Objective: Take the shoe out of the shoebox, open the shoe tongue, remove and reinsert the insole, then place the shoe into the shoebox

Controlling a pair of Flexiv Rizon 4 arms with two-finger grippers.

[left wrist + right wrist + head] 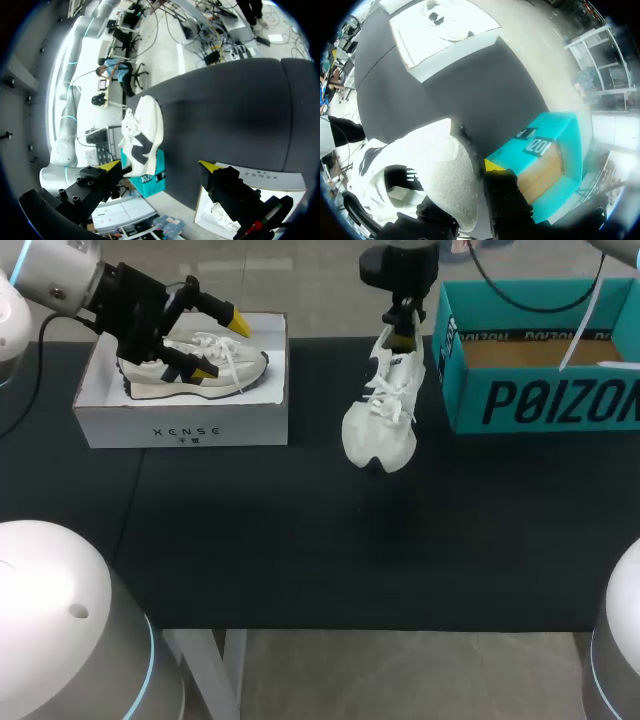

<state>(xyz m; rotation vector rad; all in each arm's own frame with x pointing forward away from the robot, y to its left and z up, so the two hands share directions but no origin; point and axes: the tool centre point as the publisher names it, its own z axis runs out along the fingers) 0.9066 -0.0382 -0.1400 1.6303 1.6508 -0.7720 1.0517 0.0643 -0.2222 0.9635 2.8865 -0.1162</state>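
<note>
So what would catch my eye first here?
A white shoe hangs in mid-air over the dark table, pinched from above by the right arm's fingers. At the left, the left arm's fingers stand open over a second shoe lying in a white box, and an open teal box sits at the right.

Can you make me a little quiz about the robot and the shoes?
1. True or false: the left claw is open over the white box.
2. What does the right claw hold in the air? A) a shoe B) a lid C) nothing
3. Fill in: the other box, beside that shoe, is coloured ____.
Key: 1 true; 2 A; 3 teal.
</note>
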